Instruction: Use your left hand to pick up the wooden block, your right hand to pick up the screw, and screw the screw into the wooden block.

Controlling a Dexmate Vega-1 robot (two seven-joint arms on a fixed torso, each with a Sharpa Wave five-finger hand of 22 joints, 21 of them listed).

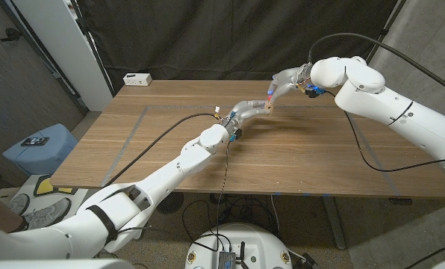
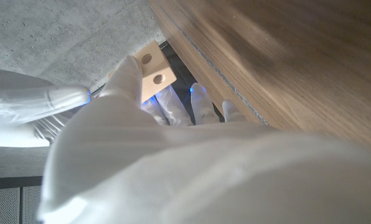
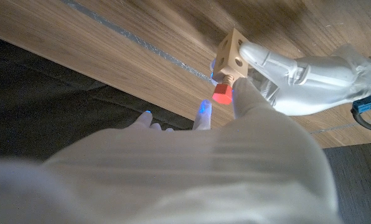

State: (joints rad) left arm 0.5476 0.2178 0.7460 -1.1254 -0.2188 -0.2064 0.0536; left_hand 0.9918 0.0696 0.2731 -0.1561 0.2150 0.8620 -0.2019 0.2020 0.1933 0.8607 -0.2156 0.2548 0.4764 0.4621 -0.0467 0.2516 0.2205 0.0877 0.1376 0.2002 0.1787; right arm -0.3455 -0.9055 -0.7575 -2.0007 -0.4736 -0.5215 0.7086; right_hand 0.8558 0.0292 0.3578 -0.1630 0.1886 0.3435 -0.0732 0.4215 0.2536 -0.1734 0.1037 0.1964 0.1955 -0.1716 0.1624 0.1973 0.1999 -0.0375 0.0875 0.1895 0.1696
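My left hand (image 1: 246, 113) holds the small wooden block (image 1: 268, 108) up above the middle of the table (image 1: 319, 157). In the left wrist view the block (image 2: 152, 71) shows two round holes and sits at my fingertips. The screw (image 3: 221, 92) has a red head and a pale shank that meets one face of the block (image 3: 234, 52). My right hand (image 1: 286, 79) comes down from the far right and is open beside the screw's red head. In the right wrist view, the left hand (image 3: 310, 74) grips the block from the other side.
A white box (image 1: 137, 78) lies at the table's far left corner. A blue stool (image 1: 42, 146) stands on the floor left of the table. Grey tape lines (image 1: 133, 131) mark out the tabletop, and black cables (image 1: 361, 149) trail across it. A dark curtain hangs behind.
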